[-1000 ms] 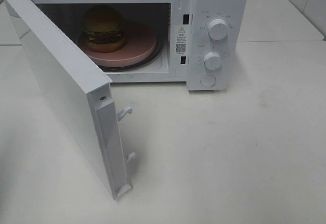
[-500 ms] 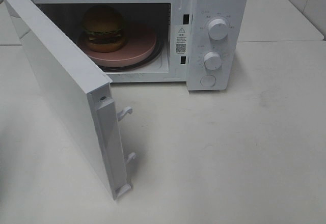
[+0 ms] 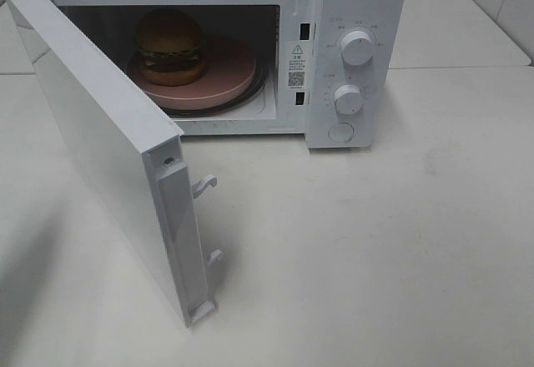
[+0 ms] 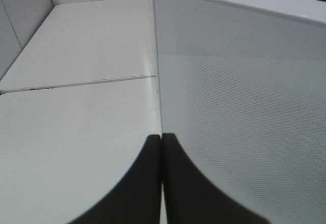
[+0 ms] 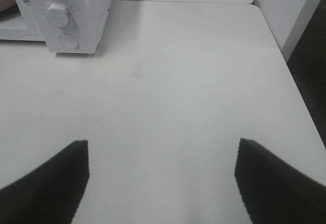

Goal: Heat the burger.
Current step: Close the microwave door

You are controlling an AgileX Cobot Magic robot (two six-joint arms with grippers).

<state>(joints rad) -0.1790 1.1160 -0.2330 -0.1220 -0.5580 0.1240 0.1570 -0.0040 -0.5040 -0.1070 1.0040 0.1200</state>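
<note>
I see the golden-bunned burger with green lettuce and a dark patty (image 3: 171,46) sitting on the round pink plate (image 3: 238,75) inside the white microwave oven (image 3: 359,0), upper left of the high view. The oven's white door (image 3: 100,142) stands wide open. The left gripper (image 4: 162,138) has its dark fingers pressed together, close to the door's outer face. The right gripper (image 5: 163,141) is spread wide above the white tabletop (image 5: 178,81).

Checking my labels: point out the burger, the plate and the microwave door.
burger (image 3: 170,43), high view, top bun.
plate (image 3: 238,71), high view, bare right rim.
microwave door (image 3: 100,150), high view, broad white panel.
</note>
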